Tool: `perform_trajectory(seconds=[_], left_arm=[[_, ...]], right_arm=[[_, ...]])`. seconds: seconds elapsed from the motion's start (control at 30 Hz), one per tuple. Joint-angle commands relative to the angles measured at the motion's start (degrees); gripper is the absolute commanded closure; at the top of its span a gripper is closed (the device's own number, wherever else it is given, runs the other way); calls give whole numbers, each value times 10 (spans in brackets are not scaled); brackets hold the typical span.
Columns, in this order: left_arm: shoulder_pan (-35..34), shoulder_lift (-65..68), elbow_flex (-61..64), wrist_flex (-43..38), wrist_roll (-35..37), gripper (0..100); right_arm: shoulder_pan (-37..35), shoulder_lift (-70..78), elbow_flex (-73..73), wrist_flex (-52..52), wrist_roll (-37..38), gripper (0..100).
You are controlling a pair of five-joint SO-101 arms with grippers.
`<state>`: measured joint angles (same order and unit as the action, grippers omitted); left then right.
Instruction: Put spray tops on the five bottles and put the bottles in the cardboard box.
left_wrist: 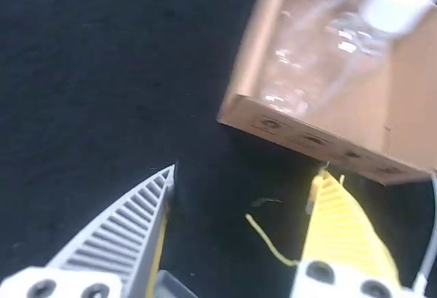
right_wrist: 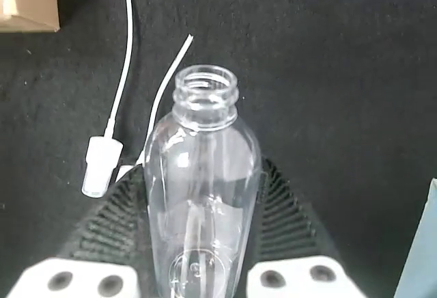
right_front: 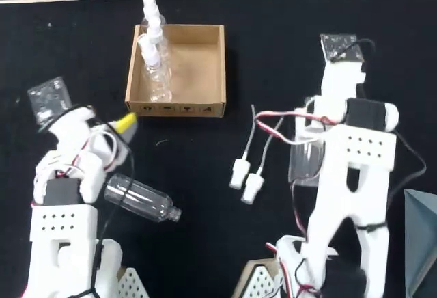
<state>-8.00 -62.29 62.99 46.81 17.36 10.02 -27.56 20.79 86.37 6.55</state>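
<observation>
High view: capped bottles (right_front: 156, 59) stand in the cardboard box (right_front: 205, 65); an uncapped bottle (right_front: 140, 199) lies on the table (right_front: 68, 38), with two spray tops (right_front: 253, 187) near it. Left wrist view: left tool (left_wrist: 235, 236) open, empty. Right wrist view: right tool (right_wrist: 201, 177) grips an open-necked bottle (right_wrist: 205, 120); capping likely follows, tube into neck.

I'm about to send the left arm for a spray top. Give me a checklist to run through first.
1. Right gripper shut on the held bottle: ok.
2. Held bottle's neck open, no top on it: ok.
3. Left gripper open, nothing between its fingers: ok.
4. Two spray tops lie loose between the arms, nothing on them: ok. Whether they touch each other: cannot tell.
5. Lying bottle beside the left arm, on its side with no top: not ok, it needs a top too.
6. Cardboard box has bare floor beside the capped bottles: ok.
</observation>
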Motion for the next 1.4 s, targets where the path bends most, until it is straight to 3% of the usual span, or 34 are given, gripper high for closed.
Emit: perform_trajectory(seconds=[0.0, 0.2, 0.4, 0.67, 1.37], left_arm=[[83, -4, -58, 31, -68, 711], [175, -4, -63, 39, -86, 712], [246, -3, -122, 98, -108, 712], [344, -1, -160, 122, -104, 712], [429, 300, -259, 74, 18, 711]], right_arm=[[14, -46, 6, -2, -7, 988], [15, -50, 15, -3, -7, 988], [69, -49, 16, -15, -9, 988], [83, -52, 72, -75, -60, 988], [83, -52, 115, -100, -61, 988]])
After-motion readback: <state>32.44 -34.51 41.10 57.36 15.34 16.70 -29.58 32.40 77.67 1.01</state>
